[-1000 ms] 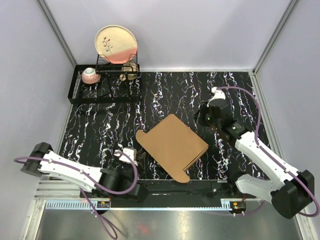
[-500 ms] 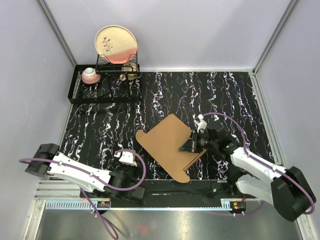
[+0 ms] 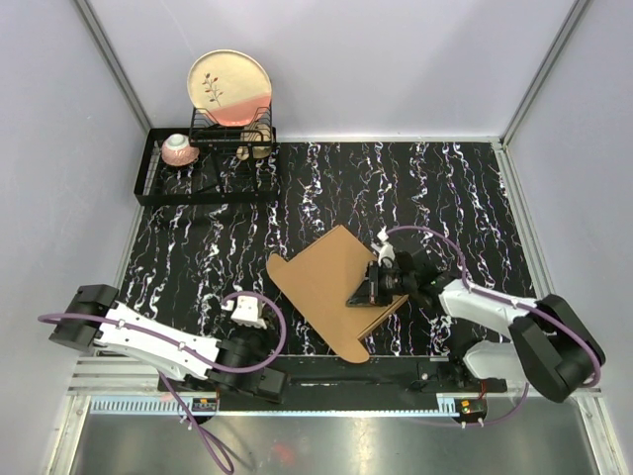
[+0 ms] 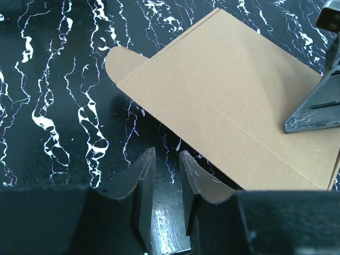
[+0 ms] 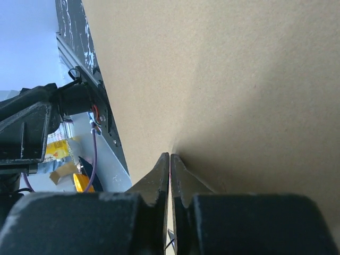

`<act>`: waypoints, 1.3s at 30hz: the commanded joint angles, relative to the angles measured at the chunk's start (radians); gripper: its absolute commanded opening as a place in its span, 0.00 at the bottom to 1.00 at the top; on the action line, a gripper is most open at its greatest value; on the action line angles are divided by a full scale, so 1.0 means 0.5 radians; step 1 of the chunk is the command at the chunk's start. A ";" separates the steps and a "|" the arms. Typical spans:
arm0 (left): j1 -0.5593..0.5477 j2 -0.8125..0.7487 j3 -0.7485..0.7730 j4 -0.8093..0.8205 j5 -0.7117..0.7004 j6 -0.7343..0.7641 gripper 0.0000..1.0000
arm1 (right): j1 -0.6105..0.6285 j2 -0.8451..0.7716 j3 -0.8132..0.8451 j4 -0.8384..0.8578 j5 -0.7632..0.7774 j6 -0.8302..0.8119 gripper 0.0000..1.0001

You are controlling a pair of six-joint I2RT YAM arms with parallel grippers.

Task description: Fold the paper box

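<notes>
Near edge: the left gripper lies low over the table, just beside the box's near-left edge. Its jaws stand a narrow gap apart, with bare table showing between them and nothing held.

Centre: the box lies flat on the table, turned diagonally, between the two grippers and nearer the front edge than the back. It is a brown cardboard sheet with one long crease across its face. One rounded tab projects at its left corner and another at its near corner, which comes close to the table's front edge.

The right gripper reaches in from the right, its jaws closed. Its tips rest on the box's upper face, well in from the near-right edge. No cardboard can be seen caught between the tips.

Far: beyond the box the black marbled table runs open to the back wall and to the right wall. To the left of the box a broad strip also lies bare. A dish rack fills the far-left corner, well apart from the box, holding an upright plate and a cup.
</notes>
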 commanded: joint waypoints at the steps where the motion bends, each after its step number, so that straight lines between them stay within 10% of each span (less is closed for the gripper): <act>1: -0.001 -0.026 -0.026 -0.129 0.016 -0.285 0.28 | 0.023 -0.252 -0.007 -0.155 0.354 -0.017 0.14; 7: -0.007 -0.066 -0.099 -0.196 0.080 -0.457 0.29 | 0.023 -0.422 0.564 -0.566 0.738 -0.201 0.43; 25: -0.075 -0.023 -0.176 -0.279 0.209 -0.684 0.27 | -0.032 0.851 0.865 0.105 0.220 -0.244 0.21; 39: -0.078 0.186 -0.115 -0.313 0.145 -0.773 0.28 | -0.072 0.407 0.991 -0.367 0.824 -0.529 0.33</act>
